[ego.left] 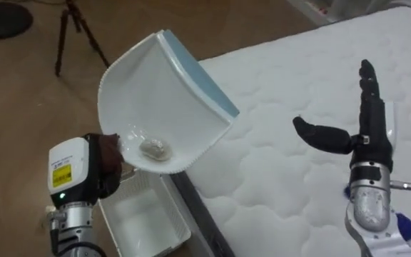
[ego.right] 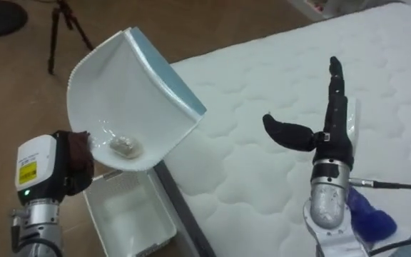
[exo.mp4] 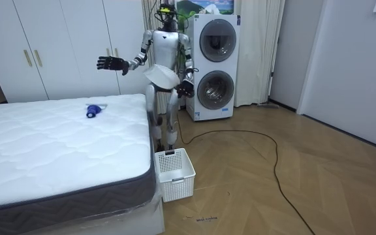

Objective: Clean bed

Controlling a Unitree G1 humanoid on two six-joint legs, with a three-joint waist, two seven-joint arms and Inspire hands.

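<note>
Nearest, left hand (ego.left: pixel 104 163) is clamped on the white dustpan (ego.left: pixel 155 93), which holds a crumpled scrap (ego.left: pixel 155 148). The white basket (ego.left: pixel 145 214) stands on the floor left of the bed (ego.left: pixel 284 93). Right hand (ego.left: pixel 359 128) hovers spread above the bed. This looks like the emptying step: next, line the dustpan up over the basket and tip it.

Tilted white dustpan (ego.left: pixel 164 100) cradles a small crumpled wad (ego.left: pixel 155 148).

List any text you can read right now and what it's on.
Yellow label on the wrist behind the left robot hand gripping the dustpan: print too blurred to read.
Dark marks beside the basket: too small to read.
Nothing else legible.
</note>
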